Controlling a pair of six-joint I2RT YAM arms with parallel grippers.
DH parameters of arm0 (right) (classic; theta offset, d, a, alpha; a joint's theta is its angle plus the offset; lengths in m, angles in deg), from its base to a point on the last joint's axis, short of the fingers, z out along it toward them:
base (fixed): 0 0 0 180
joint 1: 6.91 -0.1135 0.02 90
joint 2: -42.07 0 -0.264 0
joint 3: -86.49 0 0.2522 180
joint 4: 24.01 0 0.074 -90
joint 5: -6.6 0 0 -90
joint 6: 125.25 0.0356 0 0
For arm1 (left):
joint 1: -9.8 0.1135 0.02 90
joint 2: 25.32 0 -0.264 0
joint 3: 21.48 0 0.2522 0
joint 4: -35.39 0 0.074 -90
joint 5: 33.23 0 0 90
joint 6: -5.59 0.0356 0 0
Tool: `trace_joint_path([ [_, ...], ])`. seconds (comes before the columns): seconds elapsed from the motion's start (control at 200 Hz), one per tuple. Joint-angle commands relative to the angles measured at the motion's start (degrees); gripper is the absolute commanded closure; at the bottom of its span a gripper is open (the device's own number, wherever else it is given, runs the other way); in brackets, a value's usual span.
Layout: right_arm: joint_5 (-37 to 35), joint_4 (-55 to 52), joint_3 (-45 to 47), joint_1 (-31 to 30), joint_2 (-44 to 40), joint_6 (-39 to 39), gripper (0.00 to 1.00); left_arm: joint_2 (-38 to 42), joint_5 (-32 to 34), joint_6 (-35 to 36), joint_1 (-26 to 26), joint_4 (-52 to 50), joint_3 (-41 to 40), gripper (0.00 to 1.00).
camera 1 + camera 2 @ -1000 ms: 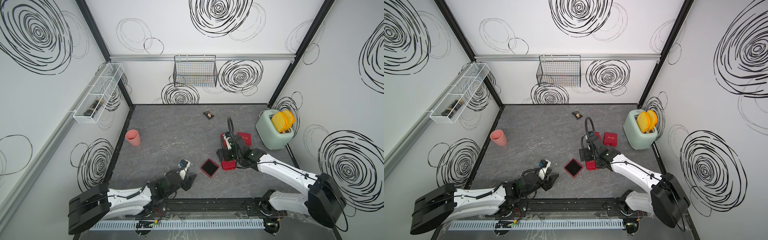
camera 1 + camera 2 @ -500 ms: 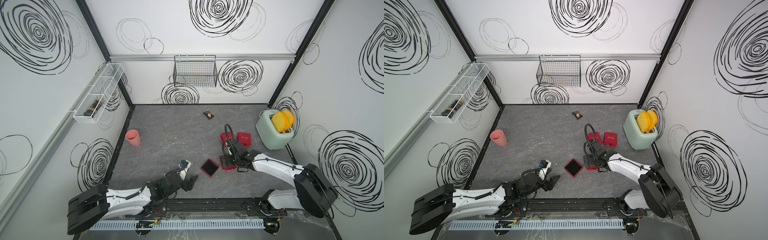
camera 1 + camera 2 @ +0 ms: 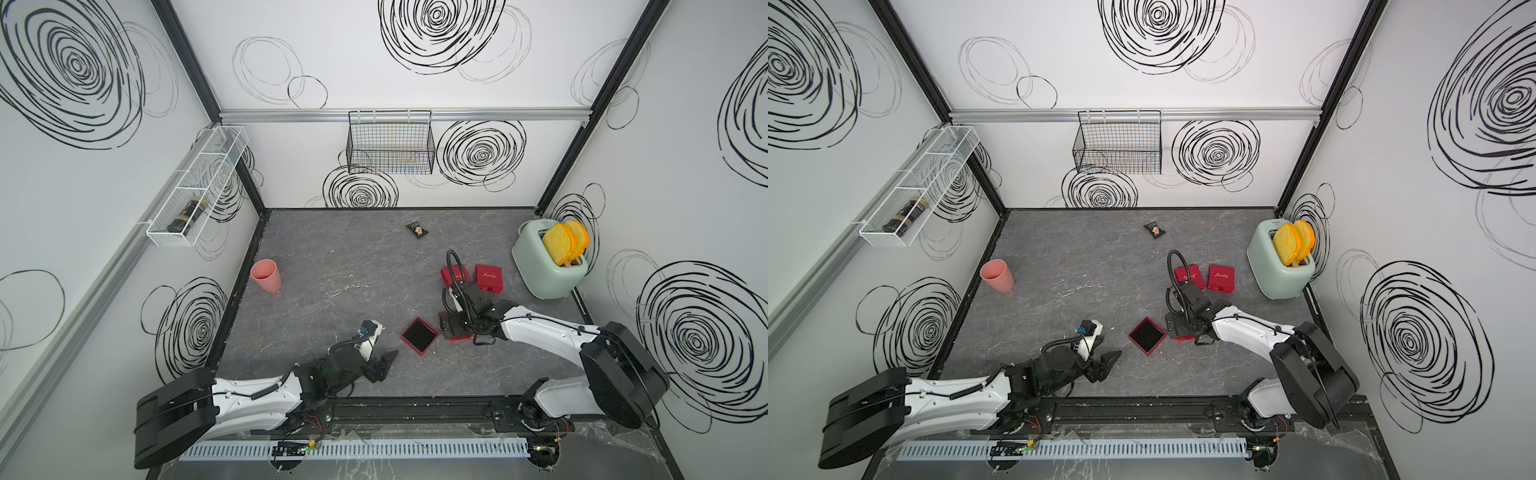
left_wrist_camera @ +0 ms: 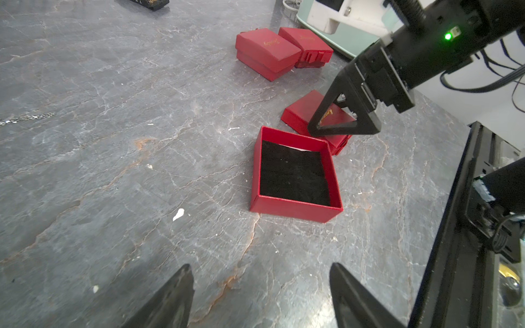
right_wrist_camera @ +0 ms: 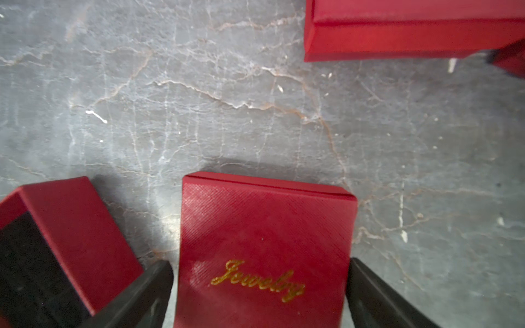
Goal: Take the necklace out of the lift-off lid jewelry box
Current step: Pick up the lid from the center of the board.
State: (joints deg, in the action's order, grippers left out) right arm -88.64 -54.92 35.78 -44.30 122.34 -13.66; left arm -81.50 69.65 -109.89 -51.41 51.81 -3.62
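Left gripper [image 4: 260, 265] hangs low over the table [image 4: 113, 184] near its front edge, jaws spread and holding nothing, fingers aimed toward the box [image 4: 295, 210]. Right gripper [image 5: 260, 262] is spread wide as well, tipped down over the lid [image 5: 267, 221]. That lid lies flat on the table with its gold "Jewelry" script up, between the two fingers [image 5: 147, 292]. One finger shows a thin gap from the lid's edge; the other sits right at the opposite edge, and I cannot tell whether it touches. The box stands upright and open just beside the lid, with its black lining showing. The necklace [image 4: 27, 117] lies out on the bare table, well apart from the box. At the edge of the left wrist view it is a thin pale chain stretched in a line. In a top view it is only faint pale flecks [image 3: 349, 289], roughly between the cup [image 3: 266, 275] and two shut red boxes [image 3: 471, 277]. Those boxes lie side by side beyond the lid, near the toaster [image 3: 544, 270].
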Motion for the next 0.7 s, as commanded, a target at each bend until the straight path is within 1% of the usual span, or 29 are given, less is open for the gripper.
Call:
trace_joint_path([
  [0.0,-2.53,-2.95,-2.54,0.03,1.88,0.48,0.03,-0.5,-0.1,0.49,-0.4,3.14,-0.48,0.22],
  [0.235,-3.93,-3.78,-3.63,-0.66,3.55,0.46,0.02,-0.75,-0.05,0.51,-0.49,3.14,-0.47,0.22],
  [0.27,-4.41,-3.94,-3.74,-0.75,3.31,0.55,0.0,-0.83,-0.05,0.58,-0.49,3.14,-0.43,0.22],
  [0.425,-4.32,-5.07,-4.9,-1.19,1.01,0.48,0.19,-2.19,-0.36,0.69,-0.49,3.13,-0.36,0.24],
  [0.45,-4.3,-5.4,-5.25,-1.32,0.54,0.48,0.21,-2.57,-0.53,0.7,-0.56,5.17,-0.38,0.24],
  [0.56,-3.32,-6.66,-6.62,-1.93,-1.71,-0.15,0.23,-5.1,-0.53,0.48,-0.58,6.72,0.12,0.27],
  [0.615,-1.07,-6.62,-6.97,-2.08,-2.99,-0.7,0.23,-6.6,-0.38,0.63,-0.65,7.16,0.74,0.31],
  [0.695,3.65,-5.52,-6.99,-2.1,-4.87,-1.85,0.23,-8.86,-0.4,0.69,-0.91,7.85,1.79,0.34],
])
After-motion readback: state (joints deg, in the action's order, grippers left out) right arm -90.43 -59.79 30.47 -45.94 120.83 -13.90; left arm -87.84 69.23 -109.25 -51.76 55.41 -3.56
